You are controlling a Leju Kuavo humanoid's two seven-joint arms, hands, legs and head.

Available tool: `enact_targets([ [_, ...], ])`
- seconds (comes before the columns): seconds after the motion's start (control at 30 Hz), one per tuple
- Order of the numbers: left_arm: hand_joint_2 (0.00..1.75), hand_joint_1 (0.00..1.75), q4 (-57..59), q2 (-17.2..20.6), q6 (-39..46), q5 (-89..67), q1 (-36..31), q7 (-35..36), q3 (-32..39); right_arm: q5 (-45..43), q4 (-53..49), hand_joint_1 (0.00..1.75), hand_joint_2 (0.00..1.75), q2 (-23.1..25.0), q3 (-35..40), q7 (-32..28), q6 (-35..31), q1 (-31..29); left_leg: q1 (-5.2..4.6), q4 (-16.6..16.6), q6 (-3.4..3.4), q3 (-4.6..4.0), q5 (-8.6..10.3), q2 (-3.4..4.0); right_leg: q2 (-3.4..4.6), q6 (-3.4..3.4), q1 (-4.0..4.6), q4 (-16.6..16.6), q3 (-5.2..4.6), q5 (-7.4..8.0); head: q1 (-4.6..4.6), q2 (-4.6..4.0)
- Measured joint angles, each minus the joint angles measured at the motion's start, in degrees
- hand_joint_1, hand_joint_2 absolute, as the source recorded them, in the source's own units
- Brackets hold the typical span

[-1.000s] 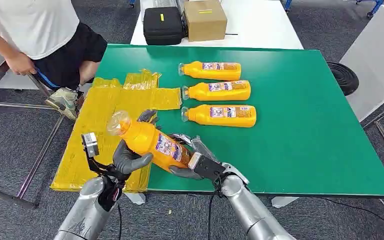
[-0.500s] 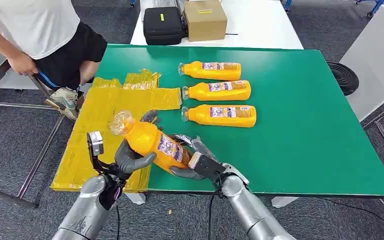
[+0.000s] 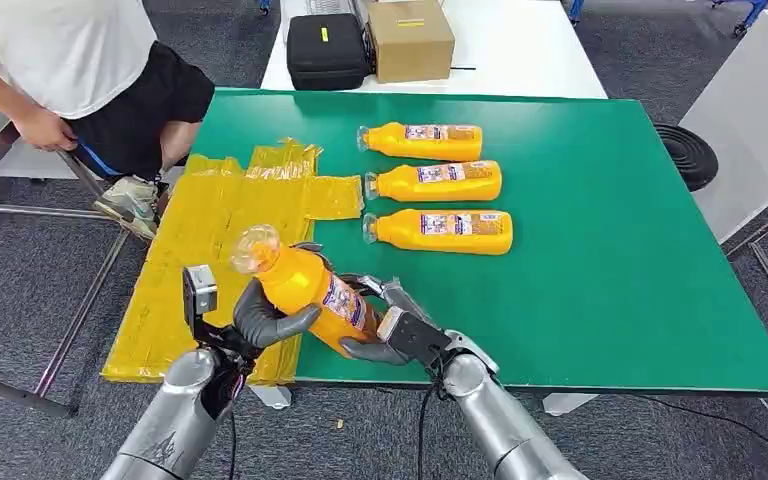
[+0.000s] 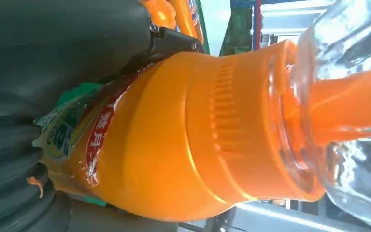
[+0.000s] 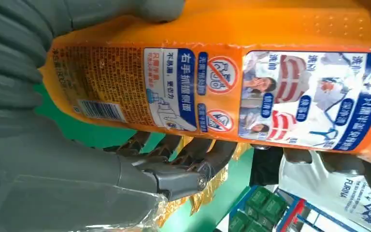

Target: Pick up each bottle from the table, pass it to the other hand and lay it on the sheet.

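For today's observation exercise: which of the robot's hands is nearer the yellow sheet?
Left. The left hand holds the bottle at the yellow sheet's edge; the right hand sits over green table.

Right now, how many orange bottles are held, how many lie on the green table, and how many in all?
Held orange bottle, gripped by left robot hand and right robot hand: 1
Orange bottles lying on the green table: 3
Total: 4

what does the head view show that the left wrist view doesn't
Head view alone: three whole bottles lying in a row on the green table, the yellow sheet, the right hand under the held bottle's base, a person beside the table. Left wrist view alone: the orange nozzle inside the clear cap. Both: the held bottle gripped by the left hand.
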Motion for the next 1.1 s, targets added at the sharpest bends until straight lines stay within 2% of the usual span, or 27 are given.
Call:
enact_targets([
  [0.17, 1.75, 1.75, 0.59, 0.00, 0.66, -0.51, -0.23, -0.39, -0.11, 0.07, 0.00, 1.75, 1.75, -0.07, 0.00, 0.04, 0.15, 0.05, 0.00, 0.00, 0.00, 0.00, 0.00, 0.00, 0.00, 0.00, 0.00, 0.00, 0.00, 0.00, 0.00, 0.00],
  [0.2, 1.75, 1.75, 0.72, 0.00, 0.72, -0.48, -0.23, -0.55, -0.13, 0.11, 0.00, 0.00, 1.75, -0.07, 0.00, 0.07, 0.18, 0.05, 0.00, 0.00, 0.00, 0.00, 0.00, 0.00, 0.00, 0.00, 0.00, 0.00, 0.00, 0.00, 0.00, 0.00],
  [0.27, 1.75, 1.75, 0.83, 0.00, 0.70, -0.24, -0.22, -0.74, -0.11, 0.20, 0.02, 0.00, 1.75, -0.07, 0.00, 0.07, 0.11, 0.05, 0.00, 0.00, 0.00, -0.01, 0.00, 0.00, 0.00, 0.00, 0.00, 0.00, 0.00, 0.00, 0.00, 0.00],
  [0.3, 1.75, 1.75, 0.83, 0.00, 0.70, -0.13, -0.23, -0.85, -0.11, 0.31, 0.02, 0.00, 0.00, -0.07, 0.00, 0.09, 0.00, 0.07, 0.00, 0.00, 0.00, -0.01, 0.00, 0.00, 0.00, 0.00, 0.00, 0.00, 0.00, 0.00, 0.02, 0.00],
  [0.57, 1.75, 1.75, 1.18, 0.20, 3.55, -1.10, 0.16, -0.72, 1.12, 2.49, -0.83, 0.00, 0.00, 0.07, -0.70, 1.77, -8.50, 0.50, 0.00, 0.00, 0.00, -0.02, 0.00, 0.00, 0.00, 0.00, 0.00, 0.00, -0.01, 0.00, 0.00, 0.00],
  [0.77, 1.75, 1.75, 1.18, 0.28, 9.80, -4.60, 0.08, -0.22, 3.50, 1.14, -5.91, 0.00, 0.00, 0.09, -2.86, 2.16, -9.22, 2.78, 0.00, 0.00, 0.00, -0.02, 0.00, 0.01, 0.00, 0.00, 0.00, 0.00, -0.02, 0.00, -0.02, 0.00],
  [1.03, 1.75, 1.75, 1.18, 0.39, 11.22, -5.67, 0.01, 0.02, 4.90, 1.09, -9.11, 0.00, 0.00, 0.07, -3.87, 2.60, -8.98, 3.99, 0.00, 0.00, 0.00, -0.02, 0.00, 0.01, 0.00, 0.00, 0.00, 0.00, -0.02, 0.00, 0.00, 0.00],
  [1.1, 1.75, 1.75, 1.16, 0.39, 14.46, -7.73, -0.10, 0.02, 5.20, 1.16, -9.64, 0.00, 0.00, 0.07, -3.93, 2.69, -8.92, 4.12, 0.00, 0.00, 0.00, -0.02, 0.00, 0.00, 0.00, 0.00, 0.00, 0.00, -0.02, 0.00, 0.02, 0.00],
])
